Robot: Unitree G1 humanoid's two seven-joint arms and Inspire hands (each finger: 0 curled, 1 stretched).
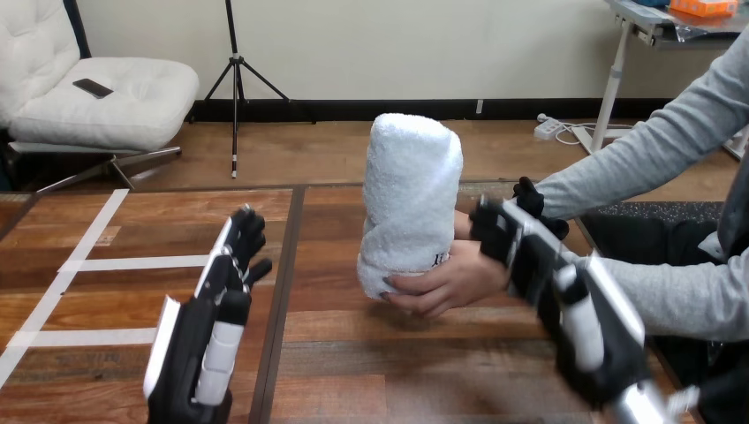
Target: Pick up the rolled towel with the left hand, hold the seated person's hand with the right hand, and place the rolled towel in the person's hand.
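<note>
Left hand [210,311] is held well above the near left part of the tabletop [353,371], its fingers straight and loosely spread, pointing away from the robot, with nothing in them; strips of white tape [132,263] run across the wood beside and under it. In the head view, the rolled towel [411,194] stands near the middle of the table with its long axis upright, leaning very slightly. Its lower end sits in the person's hand [446,284], which cups it from beneath and from the right. So the towel lies forward and to the right of the left hand, well apart from it, with bare wood between the two. The right hand [530,261] is much the nearer: it comes in from the lower right with its white-shelled back turned up, and it moves in front of the person's wrist just behind the hand that carries the towel. It is open and has not closed round that wrist; whether it rests against it cannot be told from this angle. By the look of it, the towel is delivered and the left hand has nothing left to carry. What matters next is the moving hand on the right side, where any knock would tip the upright roll.
</note>
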